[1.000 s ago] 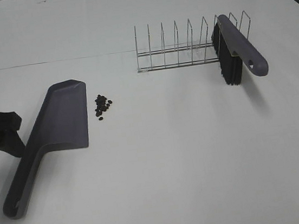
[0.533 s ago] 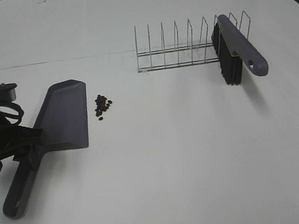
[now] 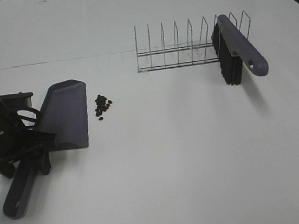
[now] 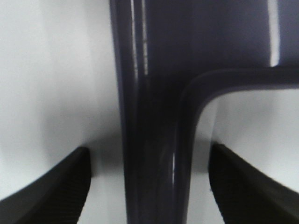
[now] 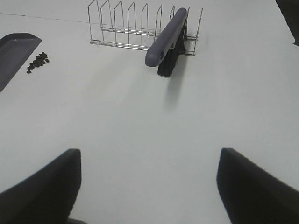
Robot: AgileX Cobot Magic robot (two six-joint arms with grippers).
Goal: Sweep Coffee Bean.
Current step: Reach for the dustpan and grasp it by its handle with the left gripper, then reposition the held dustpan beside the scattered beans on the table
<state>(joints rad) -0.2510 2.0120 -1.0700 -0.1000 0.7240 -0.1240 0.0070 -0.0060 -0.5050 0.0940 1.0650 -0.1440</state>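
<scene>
Currently you have nothing swept: beans [image 3: 103, 106] heaped on the table [image 3: 171, 158] just beside the mouth of the dustpan [image 3: 65, 112]; left gripper [image 4: 152, 186] spread wide astride its handle, not yet clamped; right gripper [image 5: 149, 186] spread, empty; brush [image 3: 240, 51] leaning in the rack [image 3: 177, 48]; both pickups and the sweep left.

1 dustpan [image 3: 65, 114], 1 brush [image 3: 239, 46], 1 wire rack [image 3: 177, 48] — approx. a dozen coffee beans [image 3: 102, 106].

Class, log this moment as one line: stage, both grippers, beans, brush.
stage: before dustpan grasp | left gripper: open, straddling dustpan handle | right gripper: open, empty | coffee bean: piled beside dustpan mouth | brush: in rack
</scene>
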